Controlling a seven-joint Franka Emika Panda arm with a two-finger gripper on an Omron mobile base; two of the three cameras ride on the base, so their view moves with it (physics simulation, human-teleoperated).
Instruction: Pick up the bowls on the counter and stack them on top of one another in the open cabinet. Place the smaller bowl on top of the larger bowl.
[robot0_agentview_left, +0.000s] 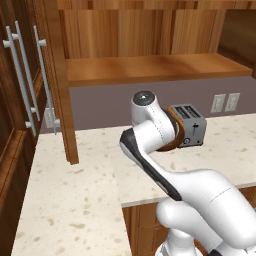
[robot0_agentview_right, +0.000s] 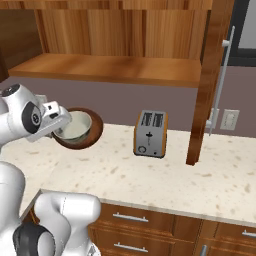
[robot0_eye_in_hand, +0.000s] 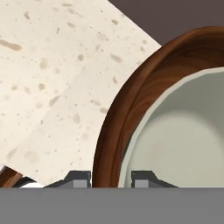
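Note:
The larger bowl (robot0_agentview_right: 95, 131), dark brown wood, hangs tilted above the counter (robot0_agentview_right: 150, 175) with its mouth turned toward the right base camera. The smaller bowl (robot0_agentview_right: 75, 126), pale grey-green, sits nested inside it. My gripper (robot0_agentview_right: 61, 129) is at their left rim. In the hand view my gripper (robot0_eye_in_hand: 110, 179) is shut on the wooden rim (robot0_eye_in_hand: 109, 131), and the pale bowl's wall (robot0_eye_in_hand: 175, 140) lies against the right finger. From the left base view only a brown arc of the larger bowl (robot0_agentview_left: 176, 132) shows behind my arm. The open cabinet's shelf (robot0_agentview_right: 110, 67) runs above, bare.
A silver toaster (robot0_agentview_right: 150, 134) stands on the counter just right of the bowls. A wooden cabinet post (robot0_agentview_right: 202, 100) comes down to the counter further right. The dark tall cabinet with long silver handles (robot0_agentview_left: 22, 75) is at the left. Wall outlets (robot0_agentview_left: 225, 102) sit on the grey backsplash.

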